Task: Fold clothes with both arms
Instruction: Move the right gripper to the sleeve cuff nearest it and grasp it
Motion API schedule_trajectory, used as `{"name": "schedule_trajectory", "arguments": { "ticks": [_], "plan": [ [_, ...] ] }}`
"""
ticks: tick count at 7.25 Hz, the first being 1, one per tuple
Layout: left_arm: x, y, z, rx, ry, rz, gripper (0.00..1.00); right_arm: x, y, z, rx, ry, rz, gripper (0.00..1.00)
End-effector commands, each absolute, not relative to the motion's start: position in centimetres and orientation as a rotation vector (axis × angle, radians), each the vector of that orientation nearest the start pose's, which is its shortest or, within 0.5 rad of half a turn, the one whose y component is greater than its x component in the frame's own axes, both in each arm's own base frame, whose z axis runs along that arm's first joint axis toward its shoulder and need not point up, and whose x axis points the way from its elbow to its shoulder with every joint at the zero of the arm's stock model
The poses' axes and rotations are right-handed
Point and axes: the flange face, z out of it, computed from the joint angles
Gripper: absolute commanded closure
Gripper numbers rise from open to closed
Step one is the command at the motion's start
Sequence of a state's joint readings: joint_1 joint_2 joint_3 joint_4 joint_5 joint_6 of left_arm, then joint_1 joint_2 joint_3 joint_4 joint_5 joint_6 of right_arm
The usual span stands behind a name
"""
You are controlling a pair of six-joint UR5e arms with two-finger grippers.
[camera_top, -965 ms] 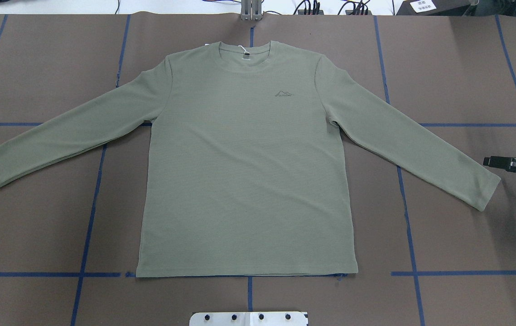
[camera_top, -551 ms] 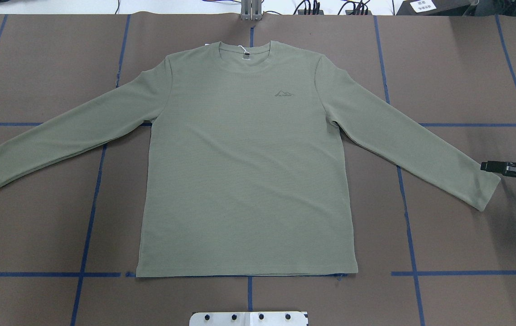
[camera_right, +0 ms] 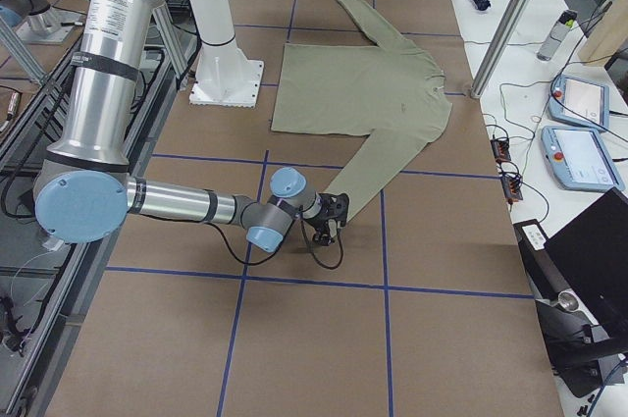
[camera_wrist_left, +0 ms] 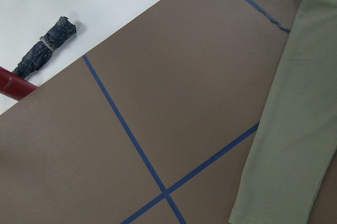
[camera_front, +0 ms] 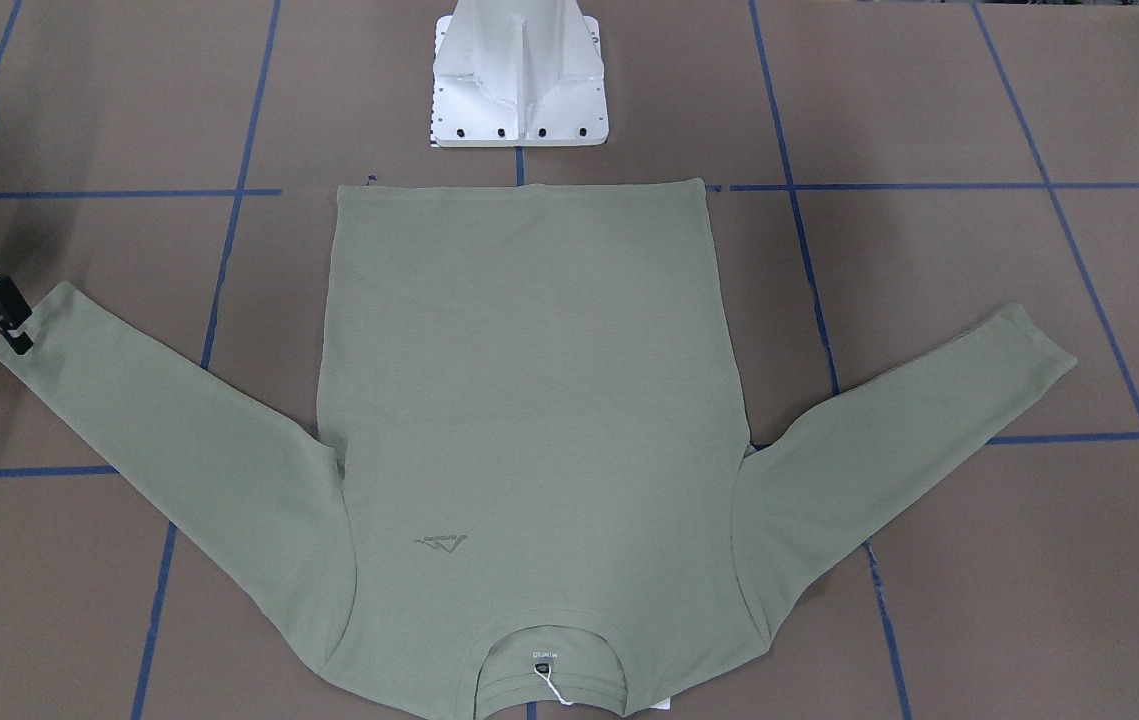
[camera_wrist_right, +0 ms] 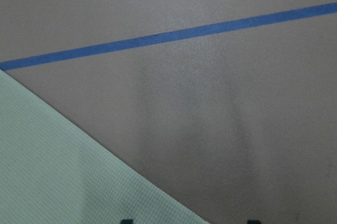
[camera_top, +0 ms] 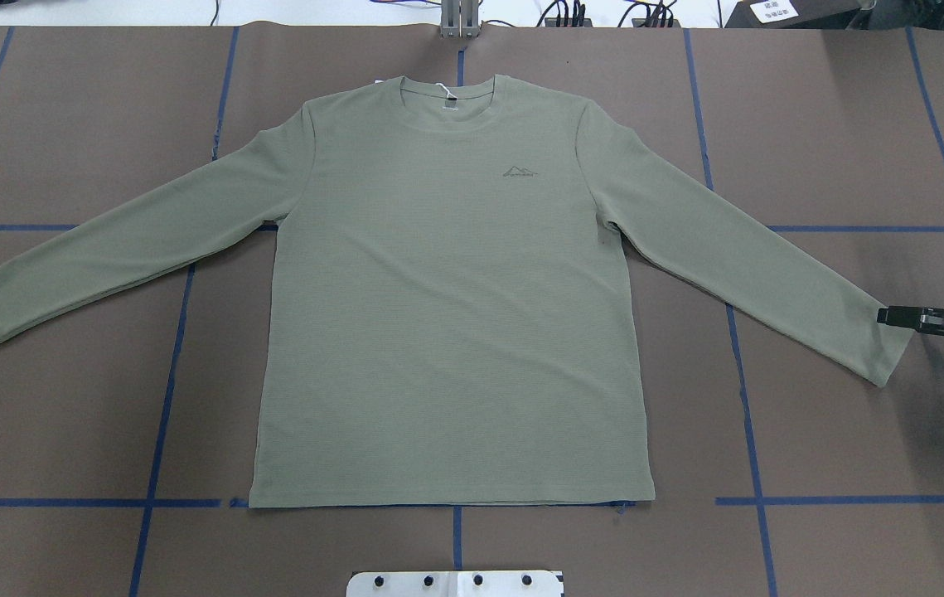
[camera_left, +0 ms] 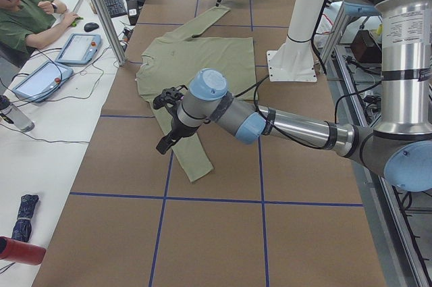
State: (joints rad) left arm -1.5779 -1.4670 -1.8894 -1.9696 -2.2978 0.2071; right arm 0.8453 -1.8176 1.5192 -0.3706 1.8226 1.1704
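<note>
The sage-green long-sleeved shirt [camera_top: 455, 298] lies flat and face up on the brown table, both sleeves spread, collar [camera_front: 549, 660] away from the robot. My right gripper [camera_top: 888, 316] is low at the right sleeve's cuff [camera_top: 878, 348], its tip over the cuff's edge. In the right wrist view its two fingertips [camera_wrist_right: 126, 221] stand wide apart, open, with the cuff [camera_wrist_right: 63, 176] just in front. My left gripper [camera_left: 169, 123] shows only in the exterior left view, hovering over the left sleeve [camera_left: 189, 155]; I cannot tell whether it is open or shut.
The white pedestal base [camera_front: 519, 85] stands just behind the hem. Blue tape lines [camera_top: 165, 390] grid the table. A person [camera_left: 27, 13] sits at a side desk with tablets [camera_left: 77, 47]. A folded umbrella [camera_wrist_left: 47, 50] and a red bottle [camera_wrist_left: 10, 88] lie beyond the table's left end.
My right gripper has slid a little toward the shirt and nearer the robot, from just off the right cuff to over its edge. The shirt has not moved.
</note>
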Motion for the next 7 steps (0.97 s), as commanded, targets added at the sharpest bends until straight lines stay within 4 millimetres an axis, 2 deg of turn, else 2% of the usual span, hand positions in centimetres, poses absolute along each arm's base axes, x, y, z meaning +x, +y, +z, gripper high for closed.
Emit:
{"name": "schedule_trajectory", "arguments": {
  "ticks": [1, 2, 4, 5, 6, 7],
  "plan": [
    [-7.06, -46.29, 50.58, 0.660, 0.641, 0.408, 0.00, -19.08, -37.67, 67.36, 0.330, -0.865, 0.297, 0.23],
    [-7.06, -46.29, 50.58, 0.660, 0.641, 0.408, 0.00, -19.13, -37.73, 67.29, 0.330, -0.867, 0.300, 0.30],
    [-7.07, -46.34, 50.51, 0.662, 0.640, 0.410, 0.00, -19.13, -37.73, 67.29, 0.330, -0.867, 0.300, 0.52],
    [-6.99, -46.36, 50.59, 0.660, 0.641, 0.409, 0.00, -19.19, -37.80, 67.15, 0.330, -0.870, 0.302, 0.82],
    [-7.06, -46.34, 50.51, 0.662, 0.640, 0.408, 0.00, -19.24, -37.86, 67.09, 0.331, -0.871, 0.302, 1.00],
    [-7.07, -46.34, 50.51, 0.662, 0.640, 0.408, 0.00, -19.29, -37.89, 66.80, 0.333, -0.875, 0.300, 1.00]
  ]
}}
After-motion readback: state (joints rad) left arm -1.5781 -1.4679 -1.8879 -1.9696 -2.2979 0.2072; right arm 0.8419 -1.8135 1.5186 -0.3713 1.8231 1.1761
